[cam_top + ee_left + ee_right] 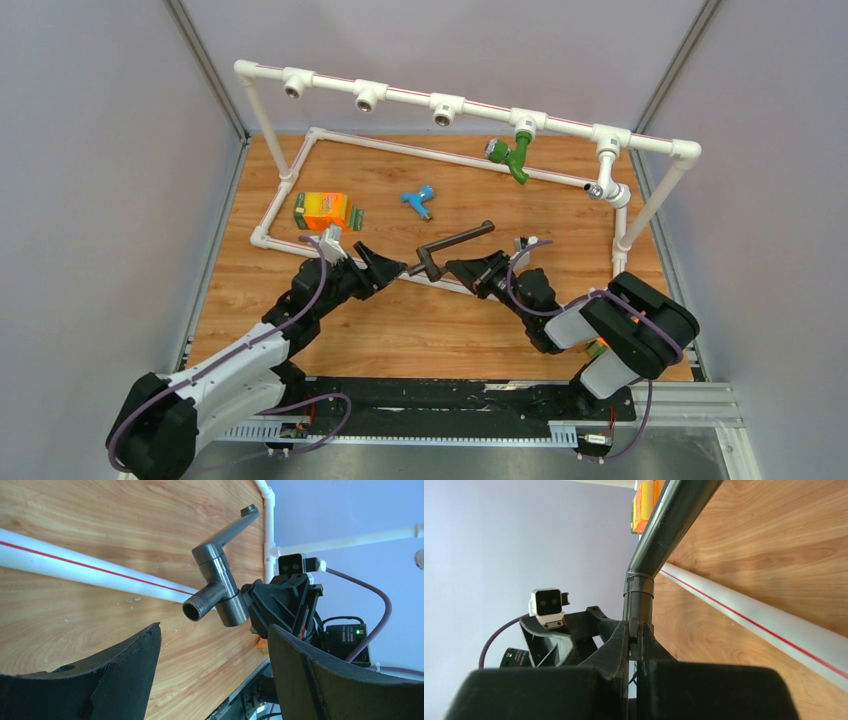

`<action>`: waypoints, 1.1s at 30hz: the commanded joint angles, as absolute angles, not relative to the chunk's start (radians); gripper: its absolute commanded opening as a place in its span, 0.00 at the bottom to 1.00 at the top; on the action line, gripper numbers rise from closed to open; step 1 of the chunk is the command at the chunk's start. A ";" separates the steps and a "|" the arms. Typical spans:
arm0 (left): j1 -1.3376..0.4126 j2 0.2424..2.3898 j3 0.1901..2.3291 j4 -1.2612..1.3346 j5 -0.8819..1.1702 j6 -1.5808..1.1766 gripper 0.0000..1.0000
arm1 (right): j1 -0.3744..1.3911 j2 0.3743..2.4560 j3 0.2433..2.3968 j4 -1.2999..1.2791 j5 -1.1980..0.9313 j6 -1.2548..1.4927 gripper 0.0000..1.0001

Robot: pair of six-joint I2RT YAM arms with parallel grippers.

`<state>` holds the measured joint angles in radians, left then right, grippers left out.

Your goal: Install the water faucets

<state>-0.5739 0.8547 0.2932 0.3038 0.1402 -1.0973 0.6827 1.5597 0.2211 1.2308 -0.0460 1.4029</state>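
Observation:
The dark-brown L-shaped faucet (458,243) hangs well above the wooden board, its long tube pointing to the far right. My right gripper (452,267) is shut on a thin tab at its body end (634,630). Its threaded inlet (198,608) points toward my left gripper (214,630), which stands open a short way in front of it, not touching. A small blue faucet (420,200) lies loose on the board. A green faucet (513,155) sits in a tee of the top pipe. A white-chrome faucet (606,188) hangs from the rightmost tee.
The white pipe frame (400,100) spans the back, with three bare tee sockets on its left half. Its lower pipe (75,565) runs along the board under the held faucet. An orange box (322,210) lies at the left, inside the frame. Grey walls close both sides.

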 commanded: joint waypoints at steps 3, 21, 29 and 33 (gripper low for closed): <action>-0.607 0.925 0.314 0.446 0.163 -1.186 0.84 | 0.742 1.509 0.236 1.686 -0.037 1.401 0.00; -0.643 1.084 0.291 0.704 0.196 -1.239 0.73 | 0.798 1.465 0.235 1.687 -0.014 1.399 0.00; -0.643 1.069 0.276 0.847 0.186 -1.187 0.36 | 0.824 1.456 0.189 1.695 0.000 1.456 0.00; -0.643 0.984 0.252 0.859 0.153 -1.115 0.03 | 0.830 1.459 0.140 1.697 0.066 1.511 0.00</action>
<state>-0.6395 1.0821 0.2600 0.6918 0.1761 -1.1992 0.8131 1.4750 0.1822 1.2575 0.0242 1.4319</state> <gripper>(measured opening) 0.227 0.030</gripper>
